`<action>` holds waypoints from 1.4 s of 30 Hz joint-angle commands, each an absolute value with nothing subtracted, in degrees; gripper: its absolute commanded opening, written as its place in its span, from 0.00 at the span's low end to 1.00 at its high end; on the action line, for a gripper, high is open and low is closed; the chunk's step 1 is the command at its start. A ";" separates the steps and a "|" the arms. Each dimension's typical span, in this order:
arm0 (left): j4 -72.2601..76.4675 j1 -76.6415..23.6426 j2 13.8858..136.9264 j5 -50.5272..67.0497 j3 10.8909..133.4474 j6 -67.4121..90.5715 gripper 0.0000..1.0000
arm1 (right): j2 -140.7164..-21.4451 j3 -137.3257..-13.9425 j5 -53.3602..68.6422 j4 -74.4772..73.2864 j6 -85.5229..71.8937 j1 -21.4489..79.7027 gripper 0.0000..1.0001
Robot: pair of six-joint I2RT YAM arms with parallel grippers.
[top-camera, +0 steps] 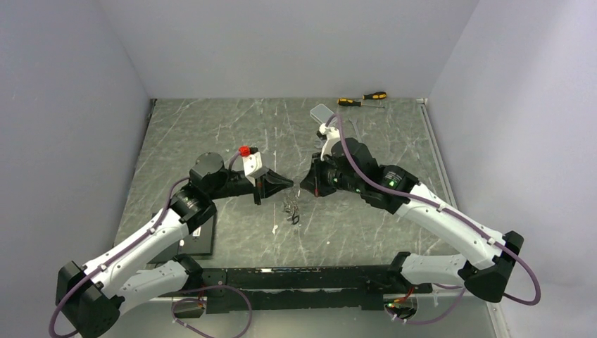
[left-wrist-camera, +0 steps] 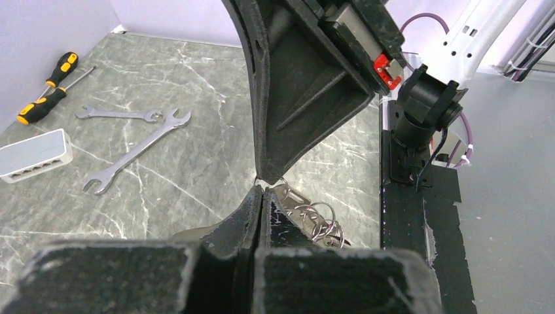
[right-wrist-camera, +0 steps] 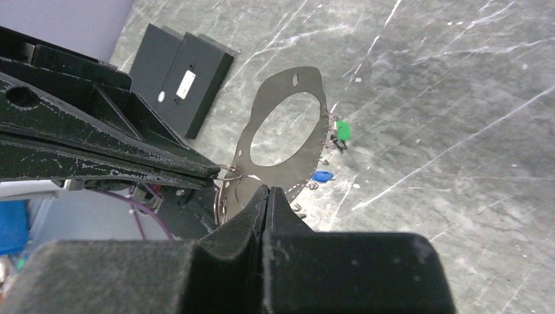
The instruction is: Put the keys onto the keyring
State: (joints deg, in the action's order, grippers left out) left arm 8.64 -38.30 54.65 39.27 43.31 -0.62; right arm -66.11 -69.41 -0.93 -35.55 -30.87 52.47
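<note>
Reaching inward tip to tip, right fingers [right-wrist-camera: 291, 219] pinch the keyring [right-wrist-camera: 309, 82], left fingers [left-wrist-camera: 241, 219] closed.

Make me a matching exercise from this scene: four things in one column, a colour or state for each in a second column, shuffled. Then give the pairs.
Things
1. screwdrivers
2. wrenches
3. keyring
4. flat box

Colour or state
A. black all over
B. pinched by the right gripper
C. yellow and black handles
D. silver, lying flat, untouched

Pairs: 1-C, 2-D, 3-B, 4-A
</note>
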 commanded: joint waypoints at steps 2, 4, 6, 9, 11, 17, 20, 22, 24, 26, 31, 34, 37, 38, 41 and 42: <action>12.18 -38.41 52.51 39.64 44.21 -2.11 0.00 | -66.25 -69.75 8.53 -34.37 -32.87 50.12 0.00; 12.13 -38.41 52.50 39.51 44.21 -2.11 0.00 | -66.13 -69.23 11.13 -32.98 -33.04 49.78 0.00; 12.45 -38.46 52.56 39.52 44.12 -1.95 0.00 | -66.02 -68.69 13.55 -31.83 -33.60 49.06 0.00; 12.70 -38.41 52.56 39.48 44.04 -1.76 0.00 | -66.55 -68.89 14.85 -31.89 -33.58 48.78 0.00; 12.98 -38.40 52.47 39.40 43.96 -1.54 0.00 | -66.91 -68.91 15.50 -32.18 -33.22 48.70 0.01; 13.82 -38.41 52.14 39.20 43.69 -0.60 0.00 | -65.66 -67.85 13.70 -33.39 -31.05 48.46 0.27; 14.44 -38.40 51.88 39.20 43.52 -0.36 0.00 | -64.61 -67.58 13.05 -33.94 -29.49 48.17 0.38; 14.50 -38.41 51.69 39.11 43.51 -0.35 0.00 | -63.80 -67.38 12.91 -33.85 -27.95 48.16 0.46; 14.65 -38.40 51.49 39.20 43.51 -0.35 0.00 | -62.38 -67.01 13.45 -33.03 -25.16 48.18 0.48; 15.20 -38.34 51.26 39.45 43.44 1.59 0.00 | -59.93 -65.65 14.51 -30.73 -22.02 48.18 0.49; 16.44 -38.34 50.73 40.77 43.51 3.16 0.00 | -48.84 -56.34 17.33 -16.81 -12.65 48.16 0.50; 17.14 -38.25 50.65 42.03 43.43 3.87 0.00 | -43.37 -49.47 18.35 -6.53 -8.23 48.16 0.51; 18.53 -38.20 50.80 43.97 43.34 5.21 0.00 | -41.80 -45.11 20.22 1.24 -5.13 48.16 0.51; 18.95 -38.11 50.81 44.46 43.21 5.61 0.00 | -42.20 -44.79 21.38 2.92 -4.38 48.16 0.51; 19.83 -38.13 50.89 45.44 42.98 6.30 0.00 | -45.03 -45.60 24.15 4.97 -2.61 48.16 0.50; 19.93 -38.14 50.89 45.70 42.98 6.37 0.00 | -45.95 -45.88 24.84 5.46 -2.08 48.16 0.49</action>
State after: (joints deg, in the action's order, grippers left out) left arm 13.93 -38.33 52.21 42.70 43.27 4.27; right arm -42.92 -45.25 20.14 -5.02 -7.22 48.40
